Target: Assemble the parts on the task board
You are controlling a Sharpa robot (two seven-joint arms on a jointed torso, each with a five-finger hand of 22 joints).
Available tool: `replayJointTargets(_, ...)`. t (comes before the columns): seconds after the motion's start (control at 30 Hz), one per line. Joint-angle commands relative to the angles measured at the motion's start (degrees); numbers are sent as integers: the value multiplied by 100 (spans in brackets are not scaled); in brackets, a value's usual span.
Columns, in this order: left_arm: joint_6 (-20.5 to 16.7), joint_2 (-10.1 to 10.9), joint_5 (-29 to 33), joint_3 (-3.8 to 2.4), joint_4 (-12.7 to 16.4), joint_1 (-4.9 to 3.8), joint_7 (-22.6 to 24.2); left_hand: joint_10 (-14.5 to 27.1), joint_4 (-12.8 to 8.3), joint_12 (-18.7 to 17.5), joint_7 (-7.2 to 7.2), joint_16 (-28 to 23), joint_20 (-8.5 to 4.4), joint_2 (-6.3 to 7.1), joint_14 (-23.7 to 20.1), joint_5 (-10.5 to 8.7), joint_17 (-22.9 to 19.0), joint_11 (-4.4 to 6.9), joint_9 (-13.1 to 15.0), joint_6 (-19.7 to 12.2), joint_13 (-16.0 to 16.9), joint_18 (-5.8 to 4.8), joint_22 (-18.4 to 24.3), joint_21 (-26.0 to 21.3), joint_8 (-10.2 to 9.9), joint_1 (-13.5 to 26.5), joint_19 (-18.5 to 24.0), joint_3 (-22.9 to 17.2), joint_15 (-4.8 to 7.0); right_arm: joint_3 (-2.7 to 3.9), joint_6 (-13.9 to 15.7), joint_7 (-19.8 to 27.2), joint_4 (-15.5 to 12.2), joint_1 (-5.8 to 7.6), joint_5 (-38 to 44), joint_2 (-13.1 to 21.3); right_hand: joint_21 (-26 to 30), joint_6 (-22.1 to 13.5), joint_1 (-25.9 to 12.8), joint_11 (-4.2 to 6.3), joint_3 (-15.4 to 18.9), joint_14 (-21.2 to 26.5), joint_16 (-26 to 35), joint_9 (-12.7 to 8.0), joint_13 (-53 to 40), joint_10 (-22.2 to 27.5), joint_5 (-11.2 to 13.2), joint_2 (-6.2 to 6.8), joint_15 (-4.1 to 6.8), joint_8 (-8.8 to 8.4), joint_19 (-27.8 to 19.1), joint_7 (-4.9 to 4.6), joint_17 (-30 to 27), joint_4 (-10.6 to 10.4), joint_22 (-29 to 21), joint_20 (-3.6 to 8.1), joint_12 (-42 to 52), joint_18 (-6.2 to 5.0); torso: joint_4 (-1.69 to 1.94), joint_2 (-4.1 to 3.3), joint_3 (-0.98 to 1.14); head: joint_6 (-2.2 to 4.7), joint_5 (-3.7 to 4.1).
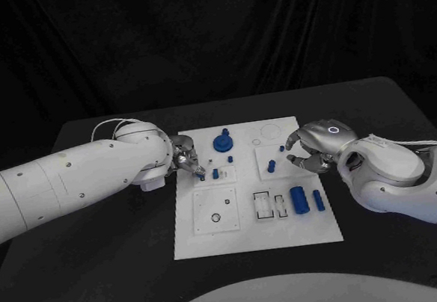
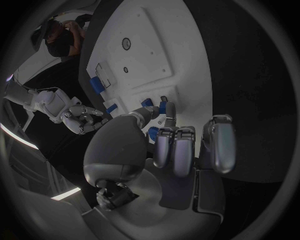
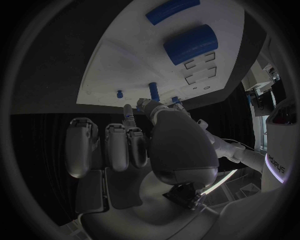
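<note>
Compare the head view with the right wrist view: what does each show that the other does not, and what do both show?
Head view, not the wrist view: the whole task board, with all its edges, lying on the black table. Right wrist view, not the head view: the right robot hand's folded fingers, close up from behind. Both: the board, the thick blue cylinder and the slim blue bar beside it.

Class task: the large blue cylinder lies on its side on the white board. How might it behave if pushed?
The large blue cylinder looks rounded and lies on its side, so it would probably roll if pushed across its axis. It looks rigid, likely plastic, so probably light.
</note>
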State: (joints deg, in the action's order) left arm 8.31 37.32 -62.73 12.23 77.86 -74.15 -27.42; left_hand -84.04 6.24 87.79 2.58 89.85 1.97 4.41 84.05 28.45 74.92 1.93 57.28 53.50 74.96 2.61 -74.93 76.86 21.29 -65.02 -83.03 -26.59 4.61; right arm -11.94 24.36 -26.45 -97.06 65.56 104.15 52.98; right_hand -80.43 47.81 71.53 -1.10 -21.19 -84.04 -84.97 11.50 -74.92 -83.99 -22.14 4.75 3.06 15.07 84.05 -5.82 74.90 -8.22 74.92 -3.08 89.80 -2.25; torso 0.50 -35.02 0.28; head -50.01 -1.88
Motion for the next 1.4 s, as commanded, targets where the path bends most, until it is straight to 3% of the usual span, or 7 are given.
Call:
replayJointTargets(0.03, 98, -8, 15, -5, 8, 16, 31, -376, 3, -29, -37, 15, 6, -19, 595, -34, 1508, -12, 0, 12, 1227, 60, -1082, -34, -23, 34, 28, -41, -17, 3, 78, 8, -13, -13, 25, 4, 18, 41, -56, 23, -28, -341, 26, -6, -1494, -594, -32, 3, 32, -1, 179, 5, 71, 10, 1180, 19, 9, -21, 3, -1, 0, 1, -2)
replayJointTargets(1.0, 110, 0, 15, -4, 39, 44, 24, -372, -6, -34, -35, 15, 6, -25, 595, -49, 1508, -13, -5, 7, 1222, 61, -1080, -40, -33, 34, 32, -45, -18, 3, 50, 5, 12, -16, 25, -30, 18, 41, -56, 23, -28, -341, 26, -6, -1494, -594, -32, 3, 32, -1, 179, 5, 71, 10, 1180, 19, 9, -21, 2, 1, 0, 1, 7)
replayJointTargets(1.07, 106, -9, 15, -4, 25, 47, 26, -371, 0, -34, -27, 15, 10, -45, 595, -146, 1508, -20, -16, 7, 1222, 61, -1079, -45, -50, 66, 34, -31, -23, 3, 48, 6, 12, -17, 25, -32, 18, 41, -56, 23, -28, -341, 26, -6, -1494, -594, -32, 3, 32, -1, 179, 5, 71, 10, 1180, 19, 9, -21, 2, 1, 0, 1, 7)
replayJointTargets(1.13, 102, -17, 15, -4, 14, 50, 28, -367, 21, -37, -20, 15, 18, -80, 595, -505, 1508, -29, -45, 6, 1217, 60, -1080, -45, -91, 129, 34, 22, -31, 3, 46, 7, 13, -19, 25, -34, 18, 41, -56, 23, -28, -341, 26, -6, -1494, -594, -32, 3, 32, -1, 179, 5, 71, 10, 1180, 19, 9, -21, 3, 1, 1, 1, 7)
replayJointTargets(1.27, 106, -28, 15, -4, -4, 58, 31, -358, 104, -44, 15, 15, 37, -102, 595, -714, 1508, -59, -136, -9, 1207, 62, -1076, -60, -212, 259, 41, 192, -55, 3, 41, 9, 15, -24, 25, -34, 18, 41, -56, 23, -28, -341, 26, -6, -1494, -594, -32, 3, 32, -1, 179, 5, 71, 10, 1180, 19, 9, -21, 2, 1, 0, 1, 6)
replayJointTargets(1.4, 89, -27, 15, -4, -9, 63, 34, -348, 122, -54, 24, 15, 44, -104, 595, -793, 1508, -68, -172, -2, 1196, 64, -1074, -69, -257, 283, 45, 264, -62, 3, 32, 9, 17, -28, 25, -32, 18, 41, -56, 23, -28, -341, 26, -6, -1494, -594, -32, 3, 32, -1, 179, 5, 71, 10, 1180, 19, 9, -21, 0, 1, -1, 1, 0)
